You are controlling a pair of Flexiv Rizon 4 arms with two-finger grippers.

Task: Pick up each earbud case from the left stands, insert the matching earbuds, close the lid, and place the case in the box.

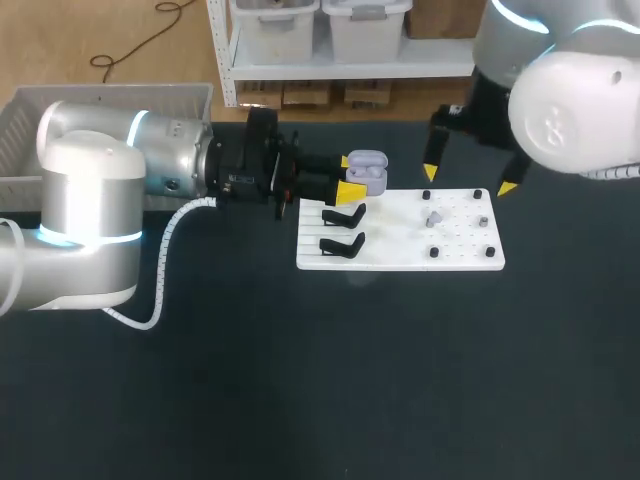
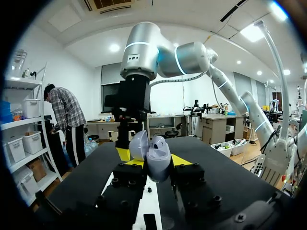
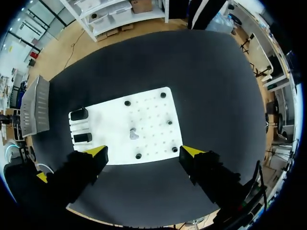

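A lavender earbud case with its lid up sits between the yellow tips of my left gripper, which is shut on it just beyond the white board's far left corner. In the left wrist view the case stands upright in the left gripper. Two black stands on the board's left part are bare. A small grey earbud lies among black pegs on its right part. My right gripper hangs open over the board's far right edge; in its own view the gripper is above the board and an earbud.
A pale slatted box stands at the table's far left edge, also seen as the box in the right wrist view. Black pegs stick up from the board. Dark tabletop spreads in front of the board.
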